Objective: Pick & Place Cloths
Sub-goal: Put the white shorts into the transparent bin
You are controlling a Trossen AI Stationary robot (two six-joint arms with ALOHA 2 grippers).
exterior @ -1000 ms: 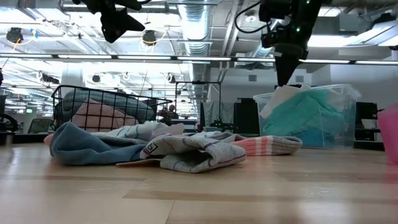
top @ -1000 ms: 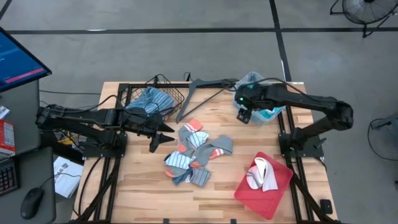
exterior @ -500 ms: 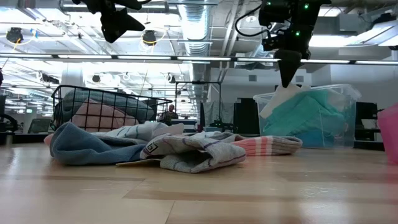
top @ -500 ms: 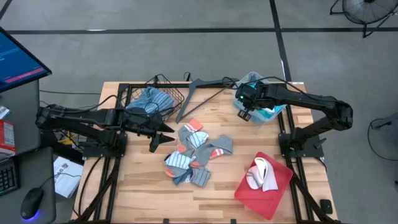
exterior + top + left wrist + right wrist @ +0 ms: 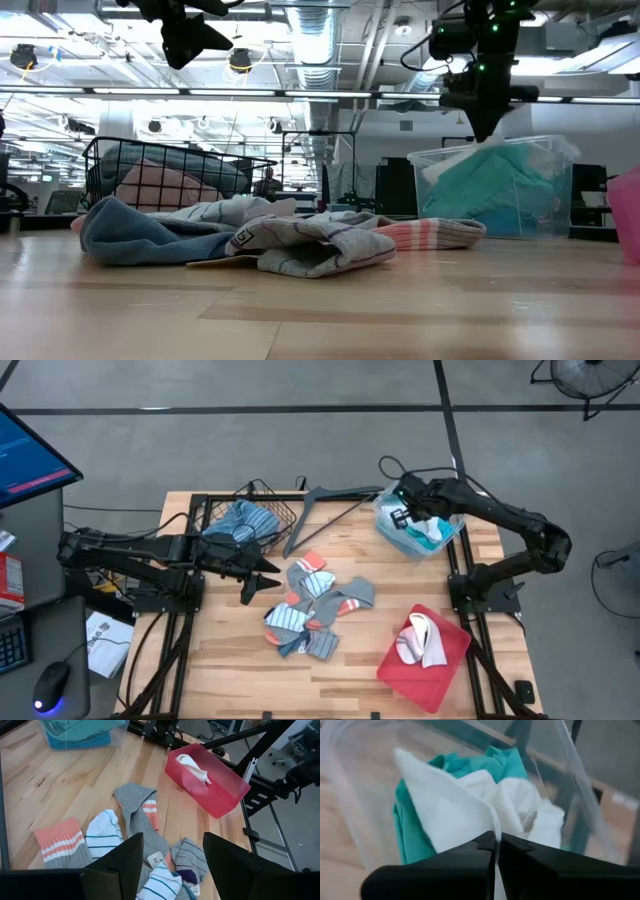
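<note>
High view entry: right end effector [image 5: 404,518] was placed directly above the clear plastic bin [image 5: 388,530] holding crumpled white cloth [image 5: 470,805] and turquoise cloth [image 5: 410,835]; fingers were pressed together, pinching the white cloth. Left end effector [image 5: 262,582], spread, waited beside the loose sock pile [image 5: 320,610] on the wooden surface [image 5: 220,650].

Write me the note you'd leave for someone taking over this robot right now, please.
Right gripper: shut on a fold of the white cloth, over the clear bin of turquoise and white cloths.
Left gripper: open, empty, hovering at the left edge of the sock pile.
Done: some cloths lie in the wire basket, the bin, and one white piece in the red tray.
Left: the sock pile mid-table.
</note>
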